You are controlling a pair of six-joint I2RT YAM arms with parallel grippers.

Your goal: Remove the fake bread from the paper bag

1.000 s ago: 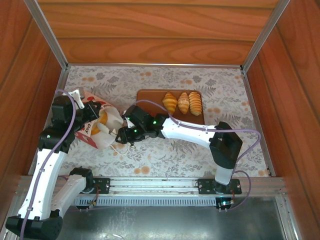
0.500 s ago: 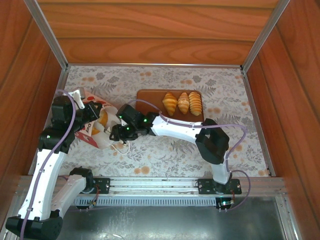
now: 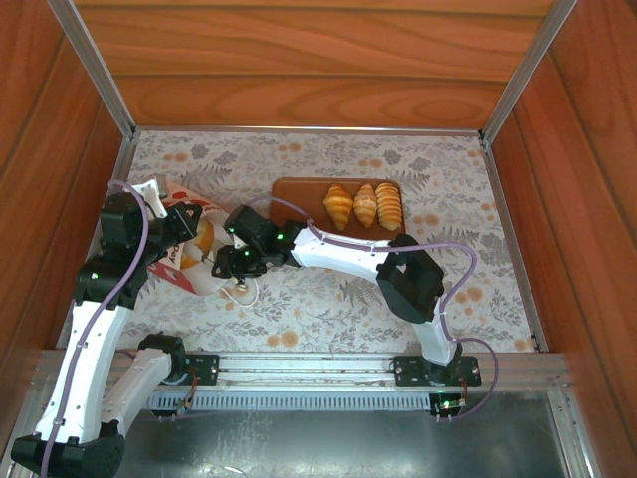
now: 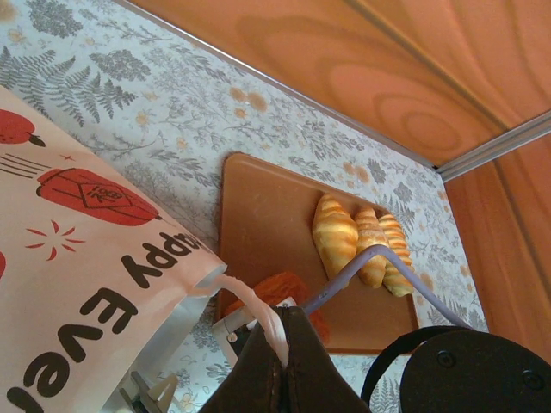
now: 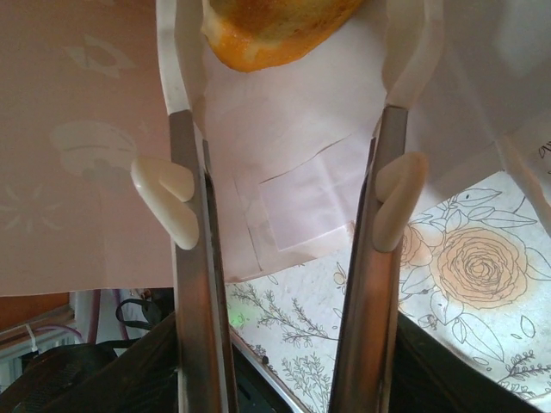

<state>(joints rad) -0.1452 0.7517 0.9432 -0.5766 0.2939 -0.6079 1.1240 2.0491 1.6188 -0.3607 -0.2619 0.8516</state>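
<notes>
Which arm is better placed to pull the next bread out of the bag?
Right. The right gripper sits open inside the paper bag mouth, a fake bread just ahead between its fingers. The left gripper is shut on the cord handle, steadying the bag.
</notes>
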